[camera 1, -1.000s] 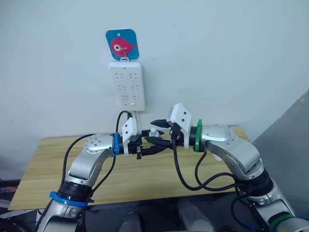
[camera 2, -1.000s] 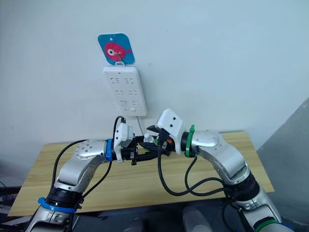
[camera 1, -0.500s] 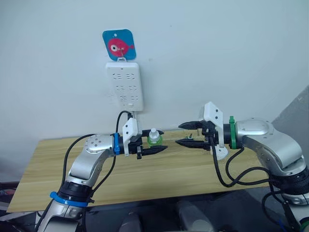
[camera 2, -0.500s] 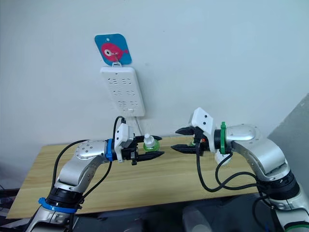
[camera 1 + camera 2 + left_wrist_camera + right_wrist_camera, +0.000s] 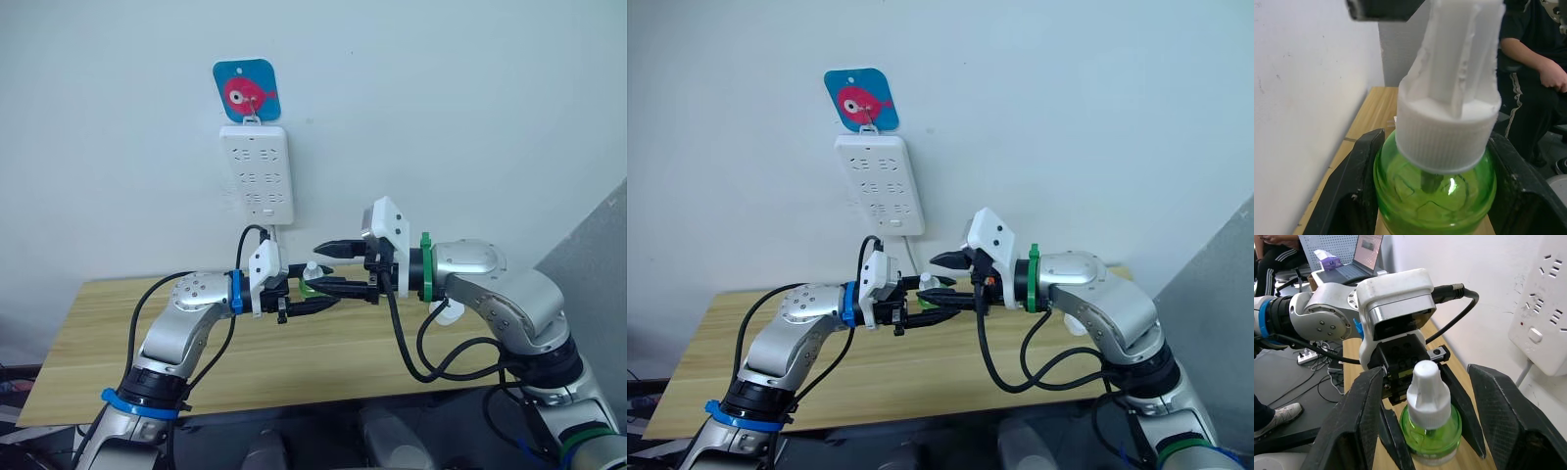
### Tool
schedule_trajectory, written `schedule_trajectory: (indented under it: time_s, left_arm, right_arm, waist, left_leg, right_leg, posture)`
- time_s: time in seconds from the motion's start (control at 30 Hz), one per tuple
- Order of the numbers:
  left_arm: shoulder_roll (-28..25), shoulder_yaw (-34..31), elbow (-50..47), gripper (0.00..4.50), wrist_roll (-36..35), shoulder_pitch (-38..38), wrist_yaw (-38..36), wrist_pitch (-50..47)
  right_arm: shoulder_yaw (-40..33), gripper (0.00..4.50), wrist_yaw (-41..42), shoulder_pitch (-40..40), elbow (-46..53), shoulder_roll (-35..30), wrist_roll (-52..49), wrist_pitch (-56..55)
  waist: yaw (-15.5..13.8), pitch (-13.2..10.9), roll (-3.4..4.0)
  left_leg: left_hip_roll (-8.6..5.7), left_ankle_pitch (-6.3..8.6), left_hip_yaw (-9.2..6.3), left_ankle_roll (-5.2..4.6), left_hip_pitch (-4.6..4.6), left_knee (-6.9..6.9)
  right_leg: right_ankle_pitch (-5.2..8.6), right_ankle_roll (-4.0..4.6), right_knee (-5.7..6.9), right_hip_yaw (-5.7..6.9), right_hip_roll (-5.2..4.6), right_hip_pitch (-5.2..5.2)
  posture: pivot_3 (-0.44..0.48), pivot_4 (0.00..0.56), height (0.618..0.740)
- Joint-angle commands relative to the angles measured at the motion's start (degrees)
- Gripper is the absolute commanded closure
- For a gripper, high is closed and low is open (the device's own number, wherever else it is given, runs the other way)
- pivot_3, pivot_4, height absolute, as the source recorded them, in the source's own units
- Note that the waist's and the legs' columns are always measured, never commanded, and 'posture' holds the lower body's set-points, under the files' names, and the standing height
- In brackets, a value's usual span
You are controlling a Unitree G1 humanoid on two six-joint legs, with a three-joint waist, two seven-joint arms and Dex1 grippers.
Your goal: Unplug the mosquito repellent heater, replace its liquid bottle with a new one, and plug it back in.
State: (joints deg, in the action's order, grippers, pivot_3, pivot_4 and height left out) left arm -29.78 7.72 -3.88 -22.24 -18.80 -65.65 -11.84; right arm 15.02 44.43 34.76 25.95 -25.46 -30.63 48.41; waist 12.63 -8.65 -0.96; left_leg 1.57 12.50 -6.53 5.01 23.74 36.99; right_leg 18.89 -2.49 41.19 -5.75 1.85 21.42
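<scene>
- The left gripper (image 5: 312, 297) is clamped on the green liquid bottle (image 5: 1430, 434), one finger against each side of its round glass belly, white cap (image 5: 1426, 390) up, held in the air above the wooden table (image 5: 88, 323). The glass is curved and smooth, so a sideways knock could roll it out of that grip.
- The right gripper (image 5: 335, 268) has its fingers spread wide, one on each side of the bottle and not touching it. If they close off-centre, or onto the left gripper's fingers rather than the cap, the bottle could be tipped or levered loose and fall to the table.
- The power strip (image 5: 256, 170) hangs on the wall beyond and above both grippers, its sockets bare.
- I cannot make out the mosquito repellent heater, so the bottle has no visible home yet; a handover now risks leaving no free gripper for it.
</scene>
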Motion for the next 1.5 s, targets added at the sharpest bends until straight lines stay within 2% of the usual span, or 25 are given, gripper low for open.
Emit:
schedule_trajectory:
  time_s: [0.03,0.13,0.33,0.6,0.8,0.9,1.0,1.1,1.2,1.37,1.5]
  left_arm:
    - [0.0,-0.2,-2.0,2.18,0.0,0.0,0.1,1.2]
    - [0.0,-0.1,-2.2,2.18,0.0,0.1,0.2,1.1]
    - [0.1,-0.1,-2.3,2.18,-0.1,0.2,0.3,1.1]
    - [-0.2,0.1,-1.7,2.18,0.3,0.9,0.2,1.0]
    - [-1.2,-0.8,1.0,2.18,1.6,2.7,1.0,1.3]
    - [-2.1,-2.5,2.2,2.18,1.6,4.5,2.2,1.2]
    - [-3.2,-3.5,2.2,2.18,2.1,6.3,2.5,1.9]
    - [-4.2,-4.7,1.5,2.18,2.2,8.5,3.1,2.4]
    - [-5.3,-5.6,0.4,2.18,1.9,10.6,3.5,2.3]
    - [-6.5,-6.6,-1.9,2.18,1.3,13.2,4.4,1.7]
    - [-7.5,-7.3,-5.1,2.18,1.1,15.8,4.9,0.7]
  right_arm:
    - [0.3,1.68,0.1,1.1,-0.2,0.8,0.1,-1.2]
    - [0.5,2.21,0.3,1.3,-0.9,1.3,0.3,-1.3]
    - [0.8,4.22,1.1,1.4,-0.7,1.0,0.5,-1.6]
    - [-5.4,4.23,1.0,2.8,2.0,2.4,-5.3,-1.1]
    - [-12.6,4.23,-2.1,2.8,4.5,0.1,-9.9,1.2]
    - [-13.3,4.23,-4.6,-4.0,4.5,-3.2,-5.0,-1.5]
    - [-10.8,4.23,-7.3,-11.5,3.2,-4.6,2.4,-8.0]
    - [-5.8,4.23,-11.2,-18.8,-2.1,-3.0,12.4,-18.6]
    - [-2.2,4.23,-16.1,-21.5,-11.8,2.1,19.8,-28.4]
    - [1.1,4.23,-20.6,-18.8,-30.6,8.3,28.9,-43.1]
    - [-0.8,4.23,-24.8,-12.4,-49.4,14.2,30.8,-50.5]
  waist:
    - [0.0,0.0,0.0]
    - [0.0,0.0,0.0]
    - [0.0,0.0,0.0]
    - [0.0,0.0,0.01]
    - [0.0,0.0,0.01]
    - [-0.2,0.0,-0.04]
    - [-0.4,0.0,-0.03]
    - [-0.5,0.0,-0.02]
    - [-0.3,0.0,0.03]
    - [-0.8,0.0,0.06]
    - [-1.5,-0.1,0.11]
  left_leg:
    - [0.0,0.0,0.0,0.0,0.0,0.0]
    - [0.0,0.0,0.0,0.0,0.0,-0.01]
    - [0.0,0.0,0.0,0.0,0.0,-0.01]
    - [0.0,0.0,0.0,0.0,0.0,-0.01]
    - [0.0,0.0,0.0,0.0,0.0,-0.01]
    - [0.01,0.0,0.0,-0.01,0.0,-0.02]
    - [0.0,0.01,0.02,-0.01,0.01,-0.06]
    - [0.02,0.01,0.13,-0.01,-0.02,-0.05]
    - [0.08,0.01,0.2,-0.01,-0.09,-0.06]
    - [0.06,0.01,0.24,-0.01,-0.11,-0.06]
    - [0.07,0.01,0.25,-0.01,-0.14,-0.08]
  right_leg:
    - [0.0,0.0,0.0,0.0,0.0,0.0]
    - [-0.01,0.01,0.0,0.0,0.0,0.01]
    - [-0.01,0.01,0.0,-0.01,0.0,0.0]
    - [-0.01,0.01,0.01,0.0,0.0,0.0]
    - [-0.01,0.02,0.0,0.0,0.0,0.0]
    - [0.0,0.0,0.0,0.01,0.01,0.0]
    - [0.01,-0.01,-0.03,-0.03,0.01,0.03]
    - [0.02,-0.02,-0.03,-0.13,0.01,0.03]
    - [0.03,-0.04,-0.02,-0.21,0.06,0.03]
    - [0.03,-0.04,-0.02,-0.24,0.08,0.0]
    - [0.02,-0.01,-0.01,-0.23,0.08,0.0]
  posture:
    - [-0.204,0.07,0.711]
    - [-0.198,0.07,0.711]
    - [-0.2,0.072,0.711]
    - [-0.203,0.073,0.711]
    - [-0.202,0.081,0.711]
    - [-0.201,0.09,0.711]
    - [-0.199,0.092,0.711]
    - [-0.194,0.099,0.711]
    - [-0.174,0.104,0.711]
    - [-0.147,0.109,0.711]
    - [-0.123,0.112,0.711]
